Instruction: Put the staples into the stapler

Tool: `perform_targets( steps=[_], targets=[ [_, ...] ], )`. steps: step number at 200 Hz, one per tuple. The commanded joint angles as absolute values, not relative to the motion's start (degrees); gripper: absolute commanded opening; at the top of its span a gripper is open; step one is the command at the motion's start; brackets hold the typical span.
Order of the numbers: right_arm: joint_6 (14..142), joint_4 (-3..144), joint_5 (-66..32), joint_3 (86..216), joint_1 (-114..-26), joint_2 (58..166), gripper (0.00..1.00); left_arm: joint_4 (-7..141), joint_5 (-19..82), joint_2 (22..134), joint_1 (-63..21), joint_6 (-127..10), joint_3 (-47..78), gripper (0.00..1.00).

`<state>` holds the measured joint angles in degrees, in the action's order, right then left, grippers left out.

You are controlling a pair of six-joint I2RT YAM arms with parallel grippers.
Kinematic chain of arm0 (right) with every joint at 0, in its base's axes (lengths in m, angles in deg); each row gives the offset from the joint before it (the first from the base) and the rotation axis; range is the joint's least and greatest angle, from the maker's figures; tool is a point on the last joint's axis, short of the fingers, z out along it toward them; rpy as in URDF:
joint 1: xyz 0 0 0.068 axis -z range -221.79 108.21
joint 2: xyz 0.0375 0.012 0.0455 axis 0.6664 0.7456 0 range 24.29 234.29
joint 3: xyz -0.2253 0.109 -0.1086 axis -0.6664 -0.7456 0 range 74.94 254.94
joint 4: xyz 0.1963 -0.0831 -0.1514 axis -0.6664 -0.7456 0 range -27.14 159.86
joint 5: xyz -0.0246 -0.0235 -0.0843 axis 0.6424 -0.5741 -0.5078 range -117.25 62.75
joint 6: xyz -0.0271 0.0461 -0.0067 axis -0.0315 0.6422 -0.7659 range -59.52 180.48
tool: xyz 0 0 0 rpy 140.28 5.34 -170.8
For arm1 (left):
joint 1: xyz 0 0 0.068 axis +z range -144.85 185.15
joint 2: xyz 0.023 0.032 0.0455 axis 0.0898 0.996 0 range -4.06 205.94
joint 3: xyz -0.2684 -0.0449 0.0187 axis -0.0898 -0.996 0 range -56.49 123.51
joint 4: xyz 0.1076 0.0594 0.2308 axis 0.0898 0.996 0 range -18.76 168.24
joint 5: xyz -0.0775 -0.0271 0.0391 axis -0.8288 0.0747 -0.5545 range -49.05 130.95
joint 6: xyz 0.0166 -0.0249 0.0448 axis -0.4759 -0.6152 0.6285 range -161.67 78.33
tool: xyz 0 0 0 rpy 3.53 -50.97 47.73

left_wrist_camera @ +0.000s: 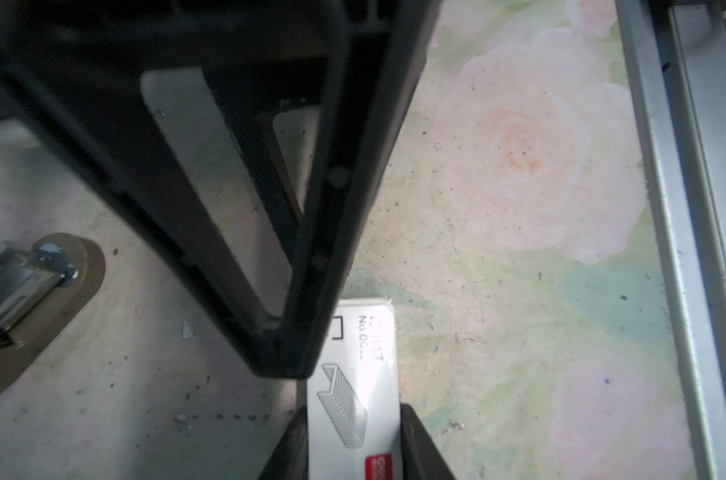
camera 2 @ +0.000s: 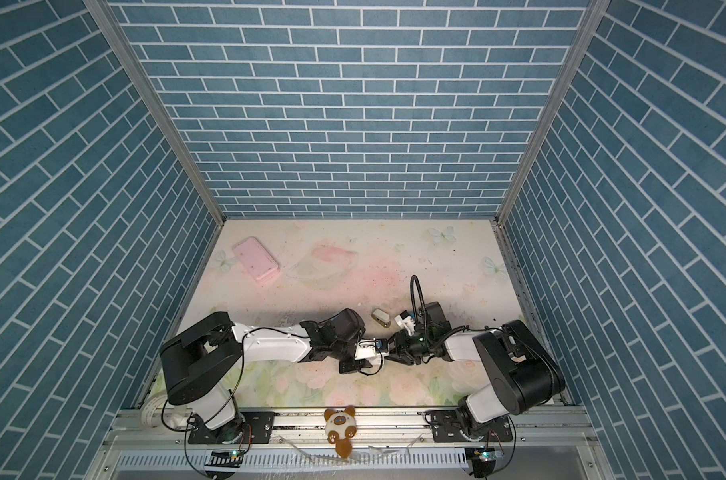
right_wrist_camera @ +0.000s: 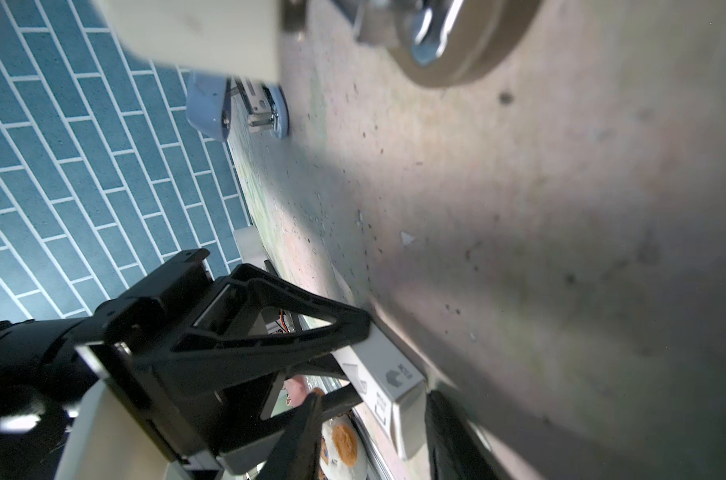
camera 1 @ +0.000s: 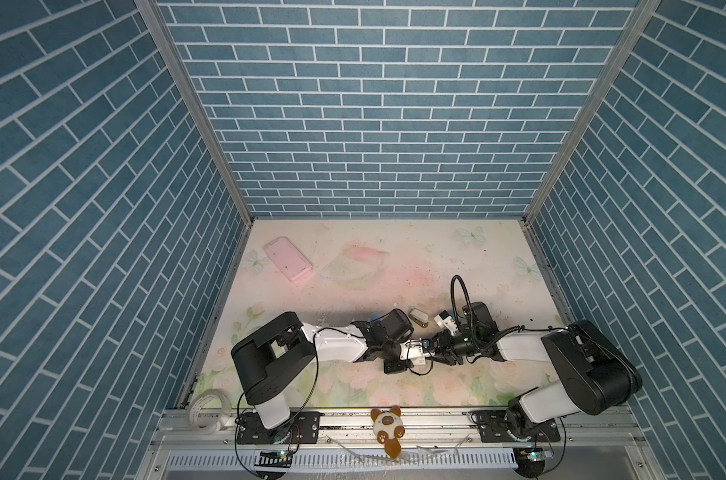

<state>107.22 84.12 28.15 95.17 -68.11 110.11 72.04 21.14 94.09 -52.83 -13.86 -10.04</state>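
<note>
Unboxing step, likely. Left claw (left_wrist_camera: pixel 353 415) clamps small white card staple box with red mark (left_wrist_camera: pixel 365 332) over table's front middle; staples unseen. Right claw (right_wrist_camera: pixel 371 409) straddles its end, pinch unclear. Next probably needs a firm pinch, then pulling the tray out.

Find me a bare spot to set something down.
Bare mat: the far right corner, between back wall and right rail, and the strip along the front rail. Crowded: mid-table, where left hand and right hand meet at the staple box, near the beige stapler.
</note>
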Motion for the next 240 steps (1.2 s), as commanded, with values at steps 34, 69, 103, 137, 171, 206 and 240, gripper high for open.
perform_targets(
  steps=[34,69,103,137,171,206,240],
  targets=[
    [108.7,85.3,29.8,94.0,-68.7,109.7,0.42,72.6,21.0,95.0,-52.6,-14.4,-10.5,0.36],
    [108.6,85.6,30.1,94.2,-69.0,109.9,0.42,72.3,20.6,95.7,-52.6,-14.5,-10.3,0.36],
    [109.4,87.2,30.1,93.9,-69.3,110.0,0.42,72.6,20.1,95.8,-52.6,-14.6,-10.2,0.36],
    [110.4,89.1,30.3,93.7,-69.8,110.7,0.42,72.7,19.9,96.0,-52.6,-14.8,-9.9,0.37],
    [110.4,89.9,30.7,94.0,-70.3,112.1,0.42,73.0,19.7,96.3,-52.7,-15.0,-9.5,0.37],
    [111.1,92.3,30.7,93.8,-70.9,113.5,0.42,73.3,19.5,96.4,-52.6,-15.1,-9.3,0.37],
    [111.7,93.8,30.9,93.8,-71.1,114.7,0.42,73.6,19.0,96.8,-52.7,-15.3,-8.6,0.37]
  ],
)
